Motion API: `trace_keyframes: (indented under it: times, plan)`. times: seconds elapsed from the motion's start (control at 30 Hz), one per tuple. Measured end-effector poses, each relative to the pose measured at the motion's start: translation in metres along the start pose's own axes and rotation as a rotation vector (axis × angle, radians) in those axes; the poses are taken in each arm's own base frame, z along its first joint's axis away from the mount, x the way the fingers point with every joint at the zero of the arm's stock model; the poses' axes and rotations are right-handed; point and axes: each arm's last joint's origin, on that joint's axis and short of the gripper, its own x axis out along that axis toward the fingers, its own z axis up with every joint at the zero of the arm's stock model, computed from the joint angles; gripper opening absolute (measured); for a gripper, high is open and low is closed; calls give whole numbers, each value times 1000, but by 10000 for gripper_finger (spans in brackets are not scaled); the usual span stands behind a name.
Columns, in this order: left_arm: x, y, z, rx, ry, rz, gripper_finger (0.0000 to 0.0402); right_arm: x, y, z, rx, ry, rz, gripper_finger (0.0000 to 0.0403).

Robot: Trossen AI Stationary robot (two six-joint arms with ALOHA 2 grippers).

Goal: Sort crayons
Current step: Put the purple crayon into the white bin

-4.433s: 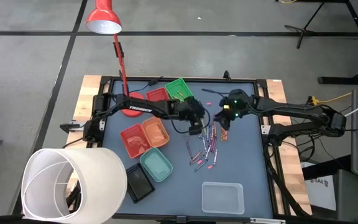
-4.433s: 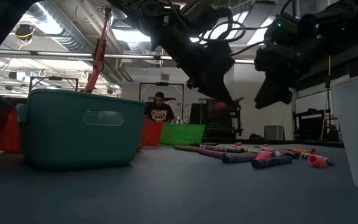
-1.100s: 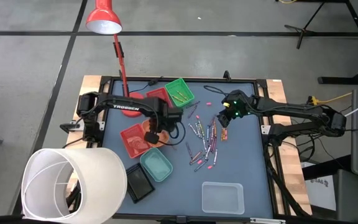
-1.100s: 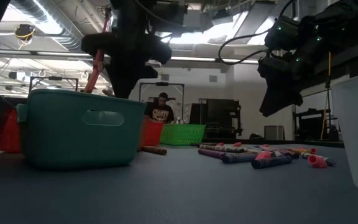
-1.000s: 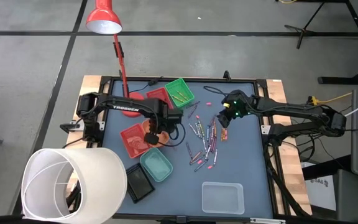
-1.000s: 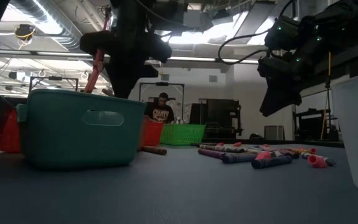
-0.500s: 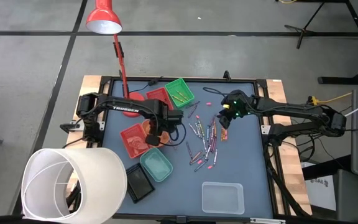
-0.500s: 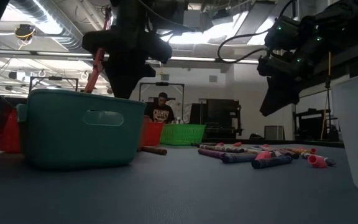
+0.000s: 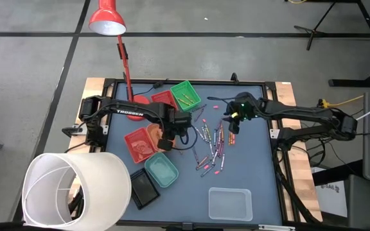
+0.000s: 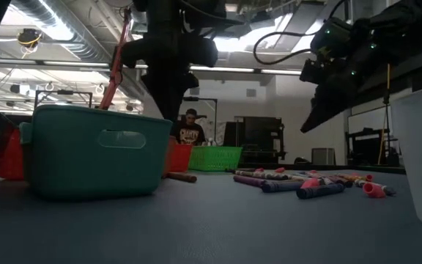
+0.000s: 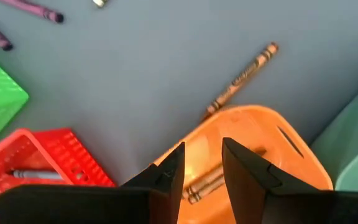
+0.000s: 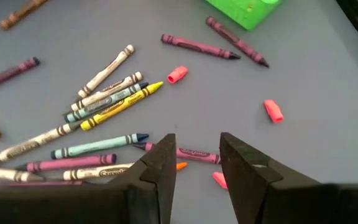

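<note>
Several loose crayons [image 9: 211, 144] lie in a scatter at the table's middle, also in the right wrist view as crayons [image 12: 104, 99]. My left gripper [image 11: 202, 149] points down over the orange tray [image 11: 253, 124], open, with nothing between its fingers; crayons [image 11: 204, 180] lie in that tray beneath it. A brown crayon [image 11: 244, 74] lies flat on the mat just outside the tray. My right gripper [image 12: 197, 174] hangs open above the far right part of the scatter, slanting down, and holds nothing.
Small trays stand at the left: green [image 9: 185, 94], red [image 9: 162, 98], a larger red one [image 9: 137, 144], teal [image 9: 162, 170], black [image 9: 144, 190]. A clear tub [image 9: 230, 203] sits near the front edge. A red lamp [image 9: 106, 19] and a white cylinder [image 9: 76, 189] stand at the left.
My left gripper has moved left to above the orange tray, turning as it went. My right gripper has rolled about its own axis while staying in place above the crayons. The crayons on the mat have not moved, except for a brown one now just outside the orange tray.
</note>
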Motion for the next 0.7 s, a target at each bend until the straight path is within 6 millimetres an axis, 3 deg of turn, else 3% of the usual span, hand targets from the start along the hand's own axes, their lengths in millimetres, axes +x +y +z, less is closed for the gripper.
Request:
trace_keyframes:
  times: [0.4, 0.7]
  plan:
    - [0, 0, 1, -1, -14, 4, 91, 27, -3, -1, -211, 57, 35, 124]
    - [0, 1, 4, -3, -36, 10, 91, 41, -7, 13, -324, 157, 75, 124]
